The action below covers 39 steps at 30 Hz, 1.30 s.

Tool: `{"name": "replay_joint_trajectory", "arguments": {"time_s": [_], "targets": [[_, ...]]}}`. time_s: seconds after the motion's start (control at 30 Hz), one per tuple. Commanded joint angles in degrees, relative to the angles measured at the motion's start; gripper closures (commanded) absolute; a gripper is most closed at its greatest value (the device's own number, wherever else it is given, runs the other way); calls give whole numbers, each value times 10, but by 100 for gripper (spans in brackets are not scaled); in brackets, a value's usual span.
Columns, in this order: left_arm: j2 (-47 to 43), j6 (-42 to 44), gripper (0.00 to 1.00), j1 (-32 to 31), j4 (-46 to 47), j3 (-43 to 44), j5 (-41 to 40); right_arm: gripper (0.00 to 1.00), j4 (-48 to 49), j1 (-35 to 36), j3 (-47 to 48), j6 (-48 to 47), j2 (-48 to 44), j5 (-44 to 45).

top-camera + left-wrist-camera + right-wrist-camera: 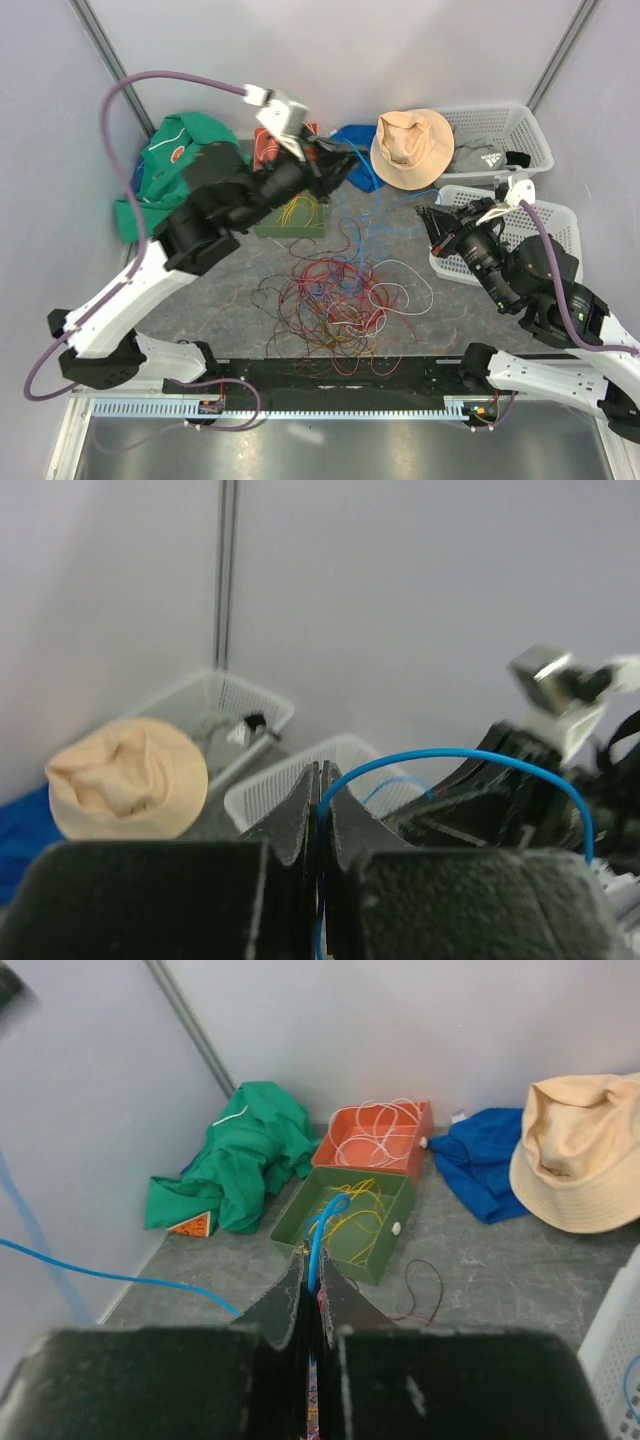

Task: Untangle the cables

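Left fingers (308,802) are pressed together on a blue cable (480,752), which rises from between the tips and arcs off to the right. Right fingers (298,1295) are also closed tight, with a blue cable poking up between the tips (same one? can't tell). A second thin blue line runs off to the left in the right wrist view. Both sets of fingers are held up off the counter (240,315), the left over the far middle and the right at the right side. The rest of the cables (335,295) lie in a loose pile of red, orange, white and blue at the middle of the counter, between and nearer than the fingers. Beyond the pile is a green box (345,1215) holding yellow cables, and an orange box (375,1135) with white ones touches it behind. A green garment (165,170) lies far left, with a blue cloth (480,1160) and a tan hat (412,147) to the right. Two white baskets (520,135) stand far right, the nearer one partly hidden by the right arm. From above, the left arm covers part of both boxes, and the blue strands between the arms are too thin to trace.
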Motion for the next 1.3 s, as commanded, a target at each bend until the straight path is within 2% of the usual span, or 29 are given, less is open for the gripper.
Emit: {"name": "replay_joint_trajectory", "arguments": {"time_s": [0.0,0.03,0.13,0.27,0.43,0.5,0.73,0.83,1.03,1.27], "targets": [[40,-21,98,0,-40,-46,-26,100,-16,0,34,16,-10,103],[59,-22,98,0,-31,-50,-27,100,-19,0,34,11,-9,159],[93,-31,98,1,7,-53,-25,100,-23,0,45,-10,-1,255],[172,-59,98,7,63,-22,5,100,-21,0,73,-41,19,344],[268,-84,98,11,141,40,59,100,17,0,78,-96,32,421],[321,-93,98,12,161,77,83,100,67,-1,61,-144,24,450],[505,-144,98,12,166,230,117,100,123,-3,-10,-173,12,509],[554,-168,98,16,176,254,117,100,135,-27,-52,-149,8,498],[584,-209,98,38,234,227,127,100,102,-113,-81,-68,55,404],[638,-210,98,46,264,283,147,100,100,-272,-86,21,126,284]]}}
